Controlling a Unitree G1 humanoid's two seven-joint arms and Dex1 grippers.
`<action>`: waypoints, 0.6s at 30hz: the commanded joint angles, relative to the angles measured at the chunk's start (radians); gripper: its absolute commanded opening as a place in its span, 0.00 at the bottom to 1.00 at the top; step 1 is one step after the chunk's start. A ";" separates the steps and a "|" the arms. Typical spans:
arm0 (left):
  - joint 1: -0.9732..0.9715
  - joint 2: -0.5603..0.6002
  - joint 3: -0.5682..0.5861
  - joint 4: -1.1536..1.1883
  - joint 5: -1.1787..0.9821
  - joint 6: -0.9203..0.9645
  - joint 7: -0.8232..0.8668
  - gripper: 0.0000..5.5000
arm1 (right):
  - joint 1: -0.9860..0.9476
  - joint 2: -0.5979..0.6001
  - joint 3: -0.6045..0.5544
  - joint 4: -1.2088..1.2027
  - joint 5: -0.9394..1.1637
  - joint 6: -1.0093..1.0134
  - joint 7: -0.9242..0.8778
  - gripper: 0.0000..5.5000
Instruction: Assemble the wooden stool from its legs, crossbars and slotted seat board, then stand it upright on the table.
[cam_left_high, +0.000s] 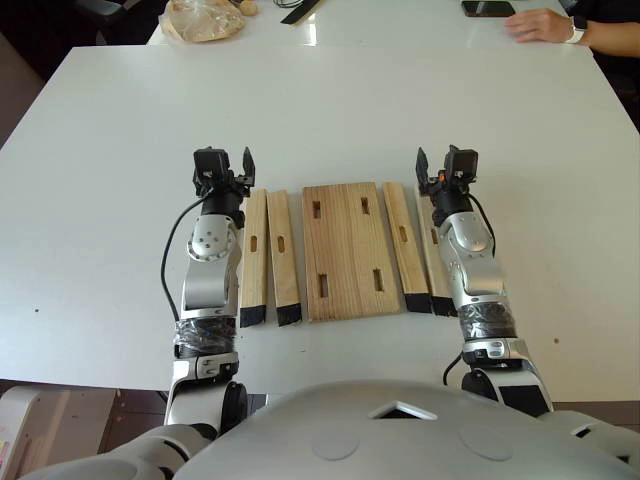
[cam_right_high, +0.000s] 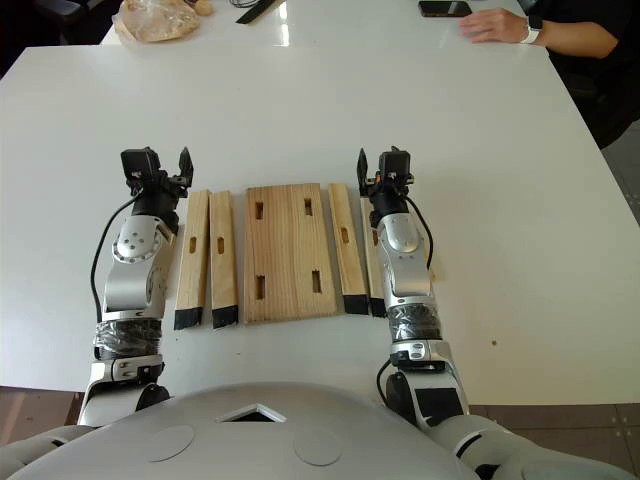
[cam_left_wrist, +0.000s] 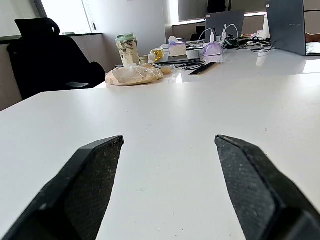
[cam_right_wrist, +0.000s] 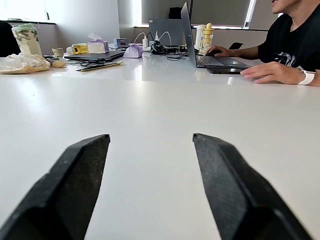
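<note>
Well, no part of the stool is joined yet; this looks like the very start of the job. The seat board (cam_left_high: 347, 250) lies flat on the white worktop (cam_left_high: 320, 100) with its four slots facing up; two slats lie side by side just to its left, the outer left slat (cam_left_high: 255, 255) and the inner left slat (cam_left_high: 283, 255); two more lie just to its right, the inner right slat (cam_left_high: 403, 245) and the outer right slat (cam_left_high: 440, 300), which is partly under the right arm. Each slat has one slot and a black end near the robot; I cannot tell which are legs and which are crossbars.

The left tool (cam_left_wrist: 168, 140) sits by the far end of the left slats, low over the worktop; its two fingers are spread wide with nothing between them. The right tool (cam_right_wrist: 151, 136) sits by the far end of the right slats, spread wide too and holding nothing.

I think the next move is to pick up one slat; a tool must come down over it, close on its thin sides, then lift it; the slats lie flat and close together, so the grip may be hard to get.
</note>
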 joint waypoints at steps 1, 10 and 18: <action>0.000 0.008 -0.005 0.010 -0.003 0.008 -0.009 0.62 | -0.009 -0.001 0.002 -0.011 -0.002 0.020 -0.007 0.56; 0.007 -0.003 0.000 0.017 0.000 -0.002 0.009 0.62 | -0.049 0.015 0.039 0.023 -0.011 0.007 0.012 0.56; -0.012 0.014 -0.018 0.011 -0.002 0.015 -0.014 0.62 | -0.034 0.005 0.041 -0.026 -0.029 0.015 -0.007 0.56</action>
